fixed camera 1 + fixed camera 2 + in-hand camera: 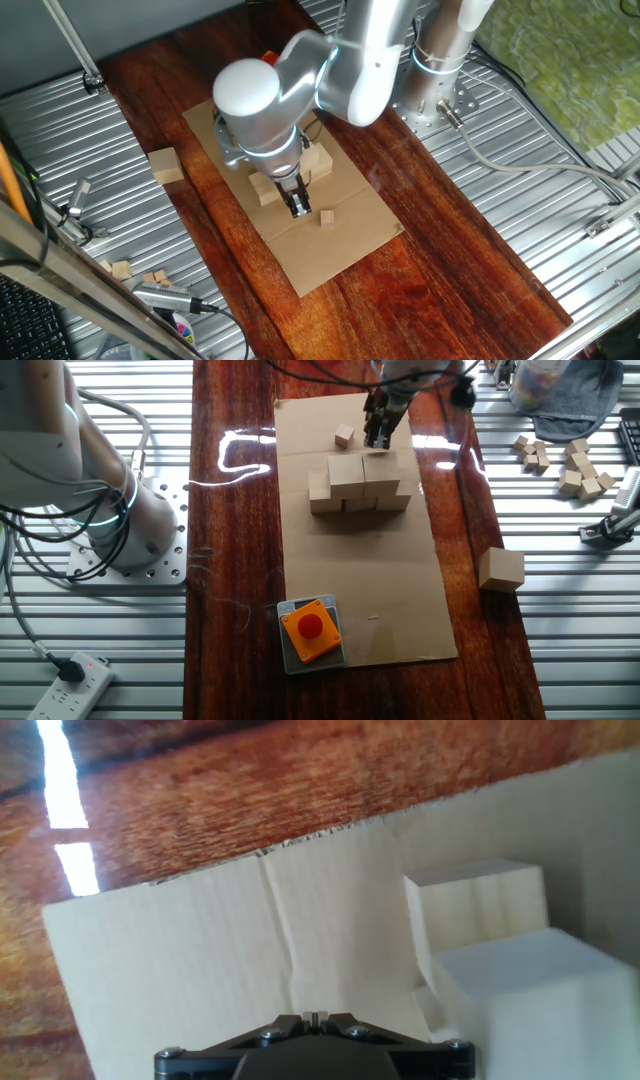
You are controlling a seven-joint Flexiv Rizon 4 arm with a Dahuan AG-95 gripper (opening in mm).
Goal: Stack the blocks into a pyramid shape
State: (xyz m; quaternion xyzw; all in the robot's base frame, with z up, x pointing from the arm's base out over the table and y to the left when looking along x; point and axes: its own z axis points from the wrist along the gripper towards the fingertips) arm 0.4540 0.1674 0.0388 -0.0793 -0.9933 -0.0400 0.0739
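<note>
On the cardboard sheet [400,610], I see the blocks [360,485] stacked three below and two above; a sixth block [501,569] sits on the table at four o'clock, well apart. My gripper [380,440] hangs just beside the stack at its one o'clock; the jaws are clenched. The cubes look pale, plain, square-edged.

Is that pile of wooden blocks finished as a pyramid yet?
Not yet: the stack shows a bottom row and two blocks on top, no peak. One block lies apart.
</note>
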